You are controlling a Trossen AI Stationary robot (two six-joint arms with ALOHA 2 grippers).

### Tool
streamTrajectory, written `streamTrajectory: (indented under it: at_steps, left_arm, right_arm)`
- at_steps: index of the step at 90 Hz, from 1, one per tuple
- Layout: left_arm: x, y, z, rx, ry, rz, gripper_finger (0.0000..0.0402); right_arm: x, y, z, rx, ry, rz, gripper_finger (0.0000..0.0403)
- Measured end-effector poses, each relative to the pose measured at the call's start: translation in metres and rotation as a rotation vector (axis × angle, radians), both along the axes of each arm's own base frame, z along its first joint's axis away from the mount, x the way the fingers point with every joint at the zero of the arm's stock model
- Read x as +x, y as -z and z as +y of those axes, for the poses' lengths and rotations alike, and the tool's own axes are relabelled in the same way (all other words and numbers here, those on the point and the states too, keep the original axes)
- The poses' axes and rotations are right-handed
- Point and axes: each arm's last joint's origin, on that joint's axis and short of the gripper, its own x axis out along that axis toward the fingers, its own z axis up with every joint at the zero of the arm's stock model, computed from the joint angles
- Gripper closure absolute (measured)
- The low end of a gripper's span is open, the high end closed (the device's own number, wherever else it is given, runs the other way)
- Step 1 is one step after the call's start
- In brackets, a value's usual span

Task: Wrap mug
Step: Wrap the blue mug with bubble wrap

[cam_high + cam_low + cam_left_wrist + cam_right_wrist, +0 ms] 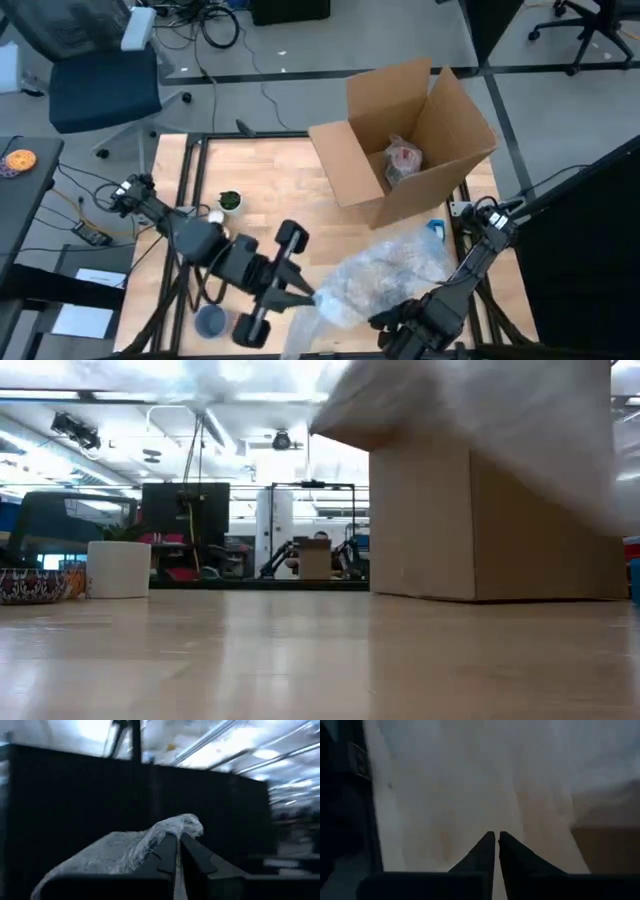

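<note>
On the pale wooden table (260,180), an open brown cardboard box (405,140) holding a wrapped bundle (402,160) is seen beside clear crinkled bubble wrap (385,270), pinched by the left gripper (310,297); the right gripper's (385,322) fingers are nearly together, and a white plant pot stands apart.

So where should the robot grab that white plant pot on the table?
Probably from straight above, pinching across the round side walls of the white plant pot near the top. It stands upright, no handle shows, and the patterned bowl sits close beside it, so a sideways approach looks cramped. The left pincer is shut on the clear bubble wrap.
</note>
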Motion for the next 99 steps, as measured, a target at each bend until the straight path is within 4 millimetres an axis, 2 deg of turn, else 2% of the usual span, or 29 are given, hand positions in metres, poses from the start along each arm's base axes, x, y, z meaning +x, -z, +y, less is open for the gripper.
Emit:
streamTrajectory:
  at_steps: [16, 24, 47, 62, 81, 99]
  left_arm:
    - [0.0, 0.023, 0.002, 0.04, -0.394, 0.281, 0.0401]
    - [-0.001, 0.038, 0.006, 0.065, -0.53, 0.423, 0.0401]
    - [-0.018, 0.074, 0.031, -0.002, -0.647, 0.75, 0.0401]
    - [-0.035, 0.103, 0.044, -0.008, -0.783, 0.925, 0.0401]
    - [-0.053, 0.155, 0.069, -0.101, -0.914, 1.014, 0.0402]
    - [-0.048, 0.216, 0.089, -0.196, -0.893, 1.034, 0.0401]
  right_arm:
    - [0.017, 0.02, -0.001, 0.025, -0.058, -0.019, 0.0403]
    - [0.025, 0.03, -0.002, 0.074, -0.07, -0.008, 0.0403]
    - [0.038, 0.037, -0.004, 0.181, -0.122, -0.004, 0.0403]
    - [0.04, 0.043, -0.003, 0.203, -0.14, 0.003, 0.0403]
    - [0.042, 0.057, -0.006, 0.17, -0.114, -0.011, 0.0403]
    - [0.049, 0.071, -0.018, 0.167, -0.06, -0.01, 0.0403]
